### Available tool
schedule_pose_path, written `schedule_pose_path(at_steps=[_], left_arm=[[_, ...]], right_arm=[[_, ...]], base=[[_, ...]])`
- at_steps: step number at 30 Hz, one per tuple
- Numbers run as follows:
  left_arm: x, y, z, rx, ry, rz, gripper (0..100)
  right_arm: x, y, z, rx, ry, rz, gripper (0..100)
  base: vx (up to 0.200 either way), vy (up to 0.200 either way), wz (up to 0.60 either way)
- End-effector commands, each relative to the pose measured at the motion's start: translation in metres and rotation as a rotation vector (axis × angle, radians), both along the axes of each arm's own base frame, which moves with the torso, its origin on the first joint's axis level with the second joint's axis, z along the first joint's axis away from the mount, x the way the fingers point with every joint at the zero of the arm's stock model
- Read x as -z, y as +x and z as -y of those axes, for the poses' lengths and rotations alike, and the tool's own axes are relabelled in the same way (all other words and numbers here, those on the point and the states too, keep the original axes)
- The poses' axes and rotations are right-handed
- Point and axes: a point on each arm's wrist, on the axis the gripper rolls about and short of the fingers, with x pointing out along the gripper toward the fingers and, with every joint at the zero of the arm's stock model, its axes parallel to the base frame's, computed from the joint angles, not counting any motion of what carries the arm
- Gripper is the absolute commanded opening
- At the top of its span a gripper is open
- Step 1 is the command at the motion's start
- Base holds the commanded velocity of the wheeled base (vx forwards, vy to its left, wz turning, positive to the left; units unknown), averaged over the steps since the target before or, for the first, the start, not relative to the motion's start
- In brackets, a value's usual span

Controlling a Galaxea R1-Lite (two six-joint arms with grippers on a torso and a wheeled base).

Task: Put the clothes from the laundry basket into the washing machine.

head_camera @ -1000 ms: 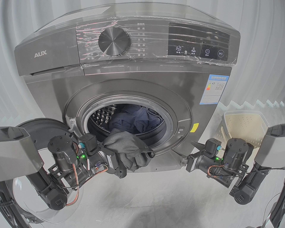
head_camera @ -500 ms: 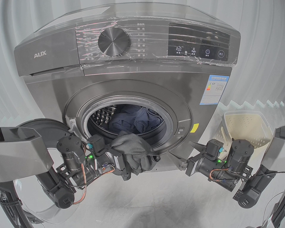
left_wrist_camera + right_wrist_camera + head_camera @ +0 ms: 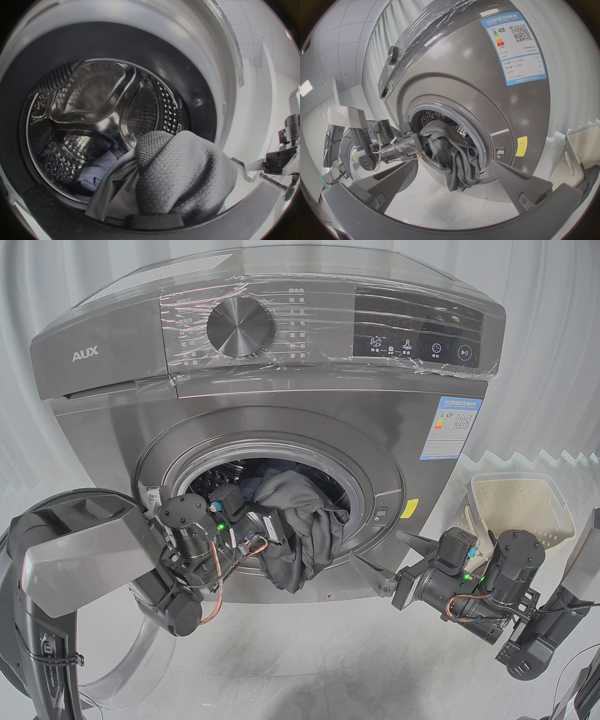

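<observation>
Pale floor [image 3: 325, 652] carries the washing machine [image 3: 387, 421] (door open) and, beside it, the laundry basket [image 3: 500, 480]

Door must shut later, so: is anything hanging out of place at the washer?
Yes. The dark grey garment drapes over the lower rim of the washing machine opening, its tail hanging outside instead of lying in the drum.

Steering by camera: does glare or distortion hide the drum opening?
Head view: glare mostly on the plastic film. Left wrist view: shiny reflections inside the drum; the grey garment blocks part of it. Right wrist view: fisheye curving, dark corners.
</observation>
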Motion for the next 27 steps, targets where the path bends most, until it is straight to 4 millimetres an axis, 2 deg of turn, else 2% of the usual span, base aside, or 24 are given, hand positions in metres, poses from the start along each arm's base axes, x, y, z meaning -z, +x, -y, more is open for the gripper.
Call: schedule_pose_path(at_steps=[1,2,4,11,20,24,27], left_arm=[[0.029,0.036,0.008,-0.047,-0.013,0.003,0],[0.029,0.036,0.008,-0.047,-0.013,0.003,0],[0.035,0.06,0.011,-0.097,-0.036,0.04,0],[0.033,0.098,0.001,-0.193,-0.045,0.043,0],[0.025,0.114,0.003,-0.219,-0.013,-0.017,0],[0.028,0.125,0.005,-0.229,-0.011,-0.019,0],[0.03,0.141,0.0,-0.27,-0.007,0.003,0]], right_arm=[[-0.002,-0.004,-0.003,-0.017,0.004,0.005,100],[-0.002,-0.004,-0.003,-0.017,0.004,0.005,100],[0.0,-0.008,-0.008,-0.038,0.0,-0.001,100],[0.003,-0.013,-0.013,-0.063,-0.009,-0.012,100],[0.011,-0.012,-0.014,-0.064,-0.028,-0.032,100],[0.012,-0.012,-0.014,-0.063,-0.031,-0.038,100],[0.013,-0.012,-0.014,-0.063,-0.032,-0.039,100]], base=[[0.0,0.0,0.0],[0.0,0.0,0.0],[0.0,0.0,0.0],[0.0,0.0,0.0],[0.0,0.0,0.0],[0.0,0.0,0.0],[0.0,0.0,0.0]])
